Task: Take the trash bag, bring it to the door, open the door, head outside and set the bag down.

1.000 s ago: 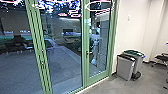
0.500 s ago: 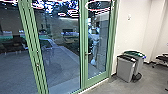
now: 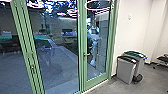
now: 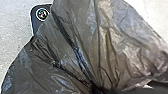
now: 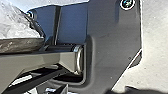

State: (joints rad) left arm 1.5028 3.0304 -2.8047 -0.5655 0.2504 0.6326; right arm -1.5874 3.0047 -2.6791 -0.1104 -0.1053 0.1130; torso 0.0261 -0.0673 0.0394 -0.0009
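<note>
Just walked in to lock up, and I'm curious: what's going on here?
The robot seems to be carrying a trash bag with its left arm; the bag's folds gather close to that wrist's camera. It is indoors, facing a green-framed glass door that looks shut, with bins off to the right. The bag isn't outside yet.
</note>
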